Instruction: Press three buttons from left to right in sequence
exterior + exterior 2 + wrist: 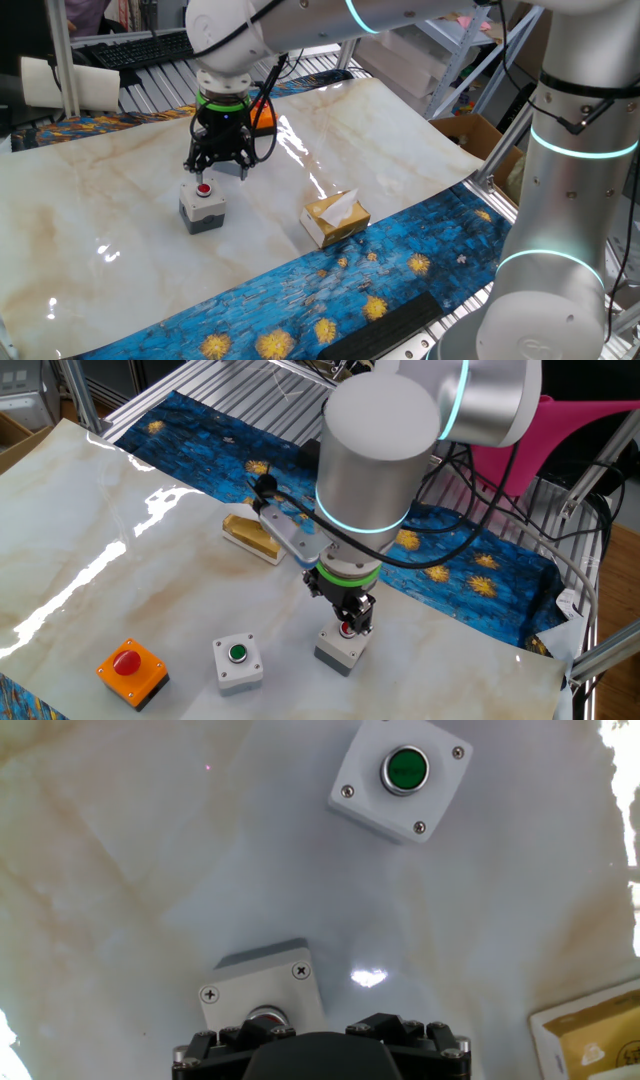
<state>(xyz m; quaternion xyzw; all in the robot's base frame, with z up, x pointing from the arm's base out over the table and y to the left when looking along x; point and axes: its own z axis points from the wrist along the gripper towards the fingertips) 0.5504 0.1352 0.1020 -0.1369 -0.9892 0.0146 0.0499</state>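
I see my gripper (220,160) pointing down, just above the red-capped grey box (202,205); its spread I cannot tell. Beyond it sits the square green-button box (400,777), farther the orange box (132,671), on glossy marbled worktop (120,220).

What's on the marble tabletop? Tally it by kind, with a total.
Grey button boxes: 2, red-button and green-button
Orange button box: 1
Tan tissue box: 1
Total: 4
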